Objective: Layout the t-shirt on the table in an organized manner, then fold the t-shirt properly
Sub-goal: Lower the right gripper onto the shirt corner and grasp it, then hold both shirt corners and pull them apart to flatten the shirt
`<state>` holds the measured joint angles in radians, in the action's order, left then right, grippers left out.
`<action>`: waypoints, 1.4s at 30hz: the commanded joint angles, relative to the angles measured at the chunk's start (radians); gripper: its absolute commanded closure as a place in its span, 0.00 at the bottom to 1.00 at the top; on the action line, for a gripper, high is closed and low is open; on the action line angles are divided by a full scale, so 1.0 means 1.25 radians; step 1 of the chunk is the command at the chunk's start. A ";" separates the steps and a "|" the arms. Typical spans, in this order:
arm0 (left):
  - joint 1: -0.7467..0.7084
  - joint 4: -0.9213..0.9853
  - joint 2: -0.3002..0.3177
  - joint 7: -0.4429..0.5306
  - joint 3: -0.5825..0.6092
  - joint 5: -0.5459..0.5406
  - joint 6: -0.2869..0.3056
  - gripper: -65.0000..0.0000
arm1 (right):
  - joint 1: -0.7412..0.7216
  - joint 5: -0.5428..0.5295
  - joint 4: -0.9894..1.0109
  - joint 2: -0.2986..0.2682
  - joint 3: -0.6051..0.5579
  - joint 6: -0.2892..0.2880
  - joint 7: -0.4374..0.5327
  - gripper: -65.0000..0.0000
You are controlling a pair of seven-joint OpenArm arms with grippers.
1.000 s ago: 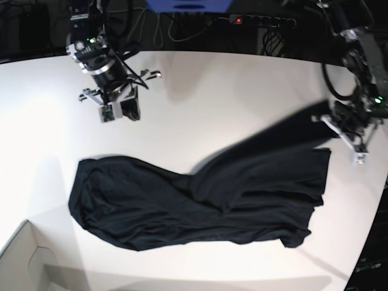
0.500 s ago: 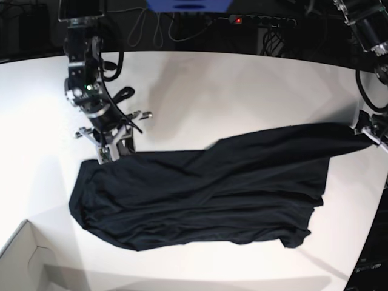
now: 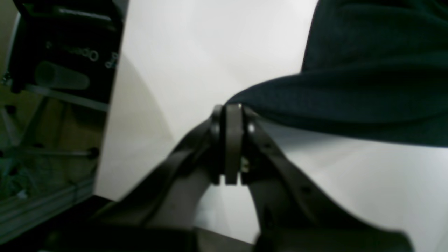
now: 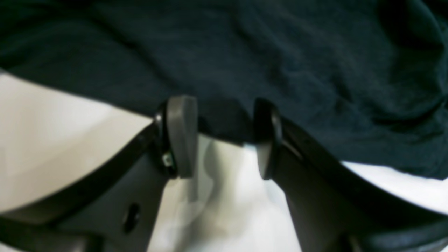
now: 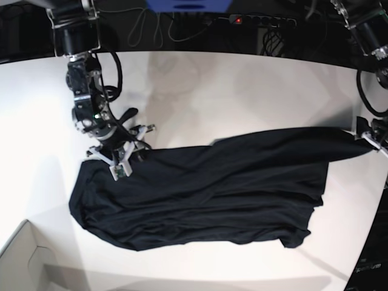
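Table [image 5: 242,85]: a big white top, spread out under both grippers.
T-shirt [image 5: 206,194]: black cloth, laid flat between the two grippers but wrinkled; one end is held out to the table's edge.
Left gripper [image 3: 232,106]: squeezed shut on a corner of the t-shirt, which is stretched away from its tips.
Right gripper [image 4: 224,134]: jaws are spread apart, with the t-shirt's edge just past the tips; nothing is pinched.
Change: a second ago the right gripper was shut and well back from the cloth; now it has been brought to the edge and opened.
Meaning: a second corner is likely about to be grabbed so the t-shirt can be pulled flat.
Views: the gap between the right jaws is shown most clearly in the right wrist view; the whole shirt only in the base view.
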<state>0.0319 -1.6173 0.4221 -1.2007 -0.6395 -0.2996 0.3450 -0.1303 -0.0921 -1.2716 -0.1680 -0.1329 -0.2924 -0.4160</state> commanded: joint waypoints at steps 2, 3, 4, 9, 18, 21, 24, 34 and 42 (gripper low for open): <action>0.007 -0.012 0.012 0.010 -0.003 -0.004 0.001 1.00 | -0.033 -0.005 0.020 -0.002 0.003 -0.001 0.015 0.59; 0.006 -0.012 0.010 0.010 -0.003 -0.004 0.001 1.00 | -0.035 -0.004 0.032 -0.004 0.003 -0.001 0.013 0.59; 0.006 -0.012 0.004 0.010 -0.003 -0.004 0.001 1.00 | -0.035 -0.004 0.043 -0.007 0.003 -0.001 0.013 0.59; 0.006 -0.012 -0.014 0.009 -0.003 -0.004 0.001 1.00 | 0.026 -0.004 0.041 -0.058 0.009 -0.001 0.013 0.59; 0.006 -0.013 -0.051 0.001 -0.002 -0.008 0.001 1.00 | 0.237 -0.005 -0.124 -0.168 0.047 -0.001 0.017 0.58; -0.009 -0.013 -0.079 0.001 0.011 -0.004 0.001 1.00 | 0.288 -0.005 -0.169 -0.171 0.111 -0.004 0.015 0.58; -0.032 -0.013 -0.104 0.010 0.056 -0.004 0.001 1.00 | 0.320 -0.005 -0.184 -0.174 0.171 -0.004 0.014 0.58; -0.065 -0.012 -0.149 0.010 0.100 -0.004 0.001 1.00 | 0.406 -0.005 -0.217 -0.178 0.271 -0.005 0.019 0.58; -0.059 0.052 -0.149 0.012 0.100 -0.004 0.001 1.00 | 0.403 -0.005 -0.227 -0.193 0.280 -0.005 0.014 0.58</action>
<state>-0.0547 -1.5398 0.2211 -1.1957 -0.5106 -0.2996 0.3450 0.3717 -0.1116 -1.5475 -0.3908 0.2077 -0.2955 -0.3744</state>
